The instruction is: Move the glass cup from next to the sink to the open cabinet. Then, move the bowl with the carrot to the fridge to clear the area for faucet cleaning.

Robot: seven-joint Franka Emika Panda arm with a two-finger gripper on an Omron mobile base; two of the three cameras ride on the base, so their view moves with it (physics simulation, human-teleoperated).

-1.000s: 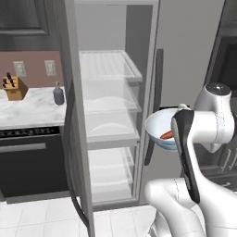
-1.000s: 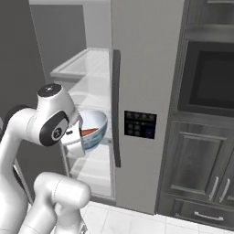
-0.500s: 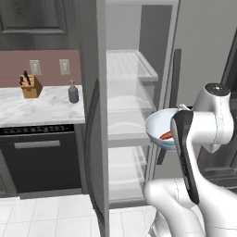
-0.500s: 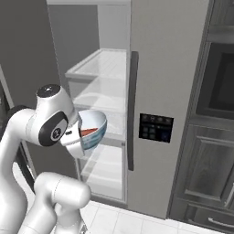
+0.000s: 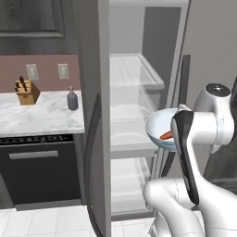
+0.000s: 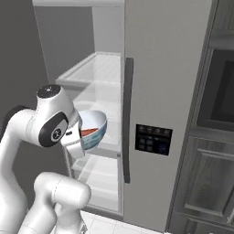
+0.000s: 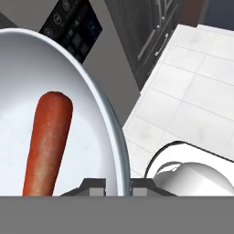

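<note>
Steel-grey fridge [image 6: 160, 114] fronts carry a dark dispenser panel [image 6: 153, 139] with small icons too fine to read; no other writing is legible. My arm is folded up close to my body, wrist raised at the height of the middle shelves [image 5: 134, 139] of the open fridge. My claw [image 7: 118, 183] is pinched narrow on the rim of the bowl [image 5: 159, 129], one finger [image 7: 93, 185] inside the wall, the other outside. The bowl hangs tilted just before the open compartment, and the carrot [image 7: 48, 141] lies in it. Over on the marble bench [image 5: 39, 115] stand a knife block [image 5: 26, 91] and a soap bottle [image 5: 72, 99].
</note>
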